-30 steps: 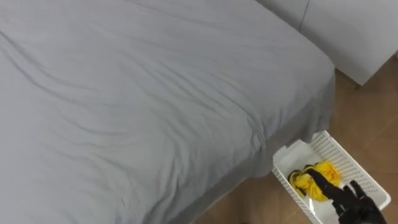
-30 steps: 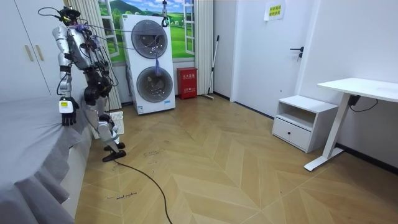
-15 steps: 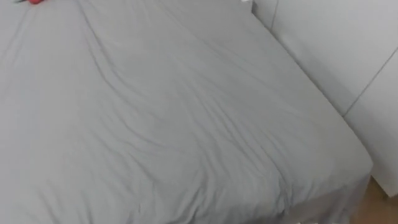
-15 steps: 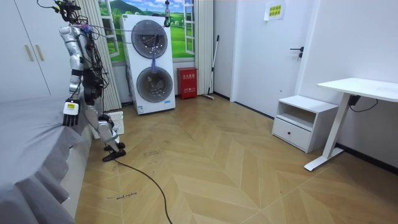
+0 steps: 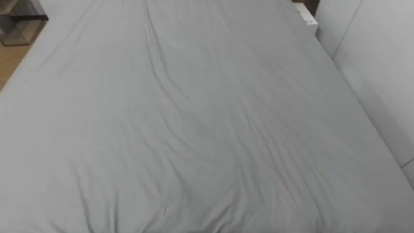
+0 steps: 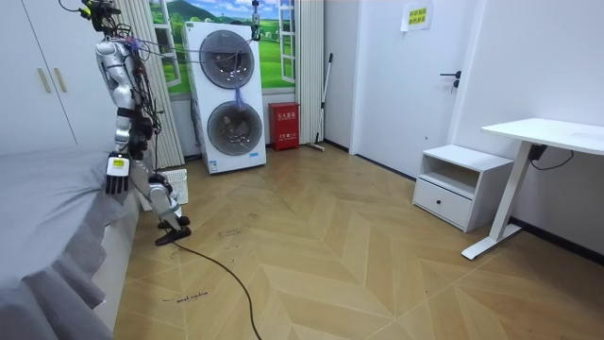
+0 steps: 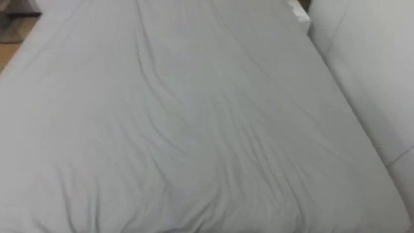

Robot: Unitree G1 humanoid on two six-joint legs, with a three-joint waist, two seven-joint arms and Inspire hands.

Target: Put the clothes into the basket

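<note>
A grey bed sheet (image 5: 194, 123) spreads wide before me, creased and with nothing lying on the part I see. In the room view I stand at the bed's (image 6: 47, 208) corner, at the room view's left, turned toward it. My left hand (image 6: 116, 177) hangs at my side just over the bed's edge, holding nothing that I can make out. The white slatted basket (image 6: 176, 186) stands on the floor behind my legs, near the curtain.
A white wardrobe (image 5: 381, 71) runs along the bed's right side, with a small white object (image 5: 306, 15) at the far corner. At the far left lies wooden floor with a dark piece of furniture (image 5: 19, 19). Washing machines (image 6: 231, 94) stand beyond the basket.
My view has swung left from the basket with the yellow cloth and my right hand to the bed's middle. In the room view I have turned toward the bed.
</note>
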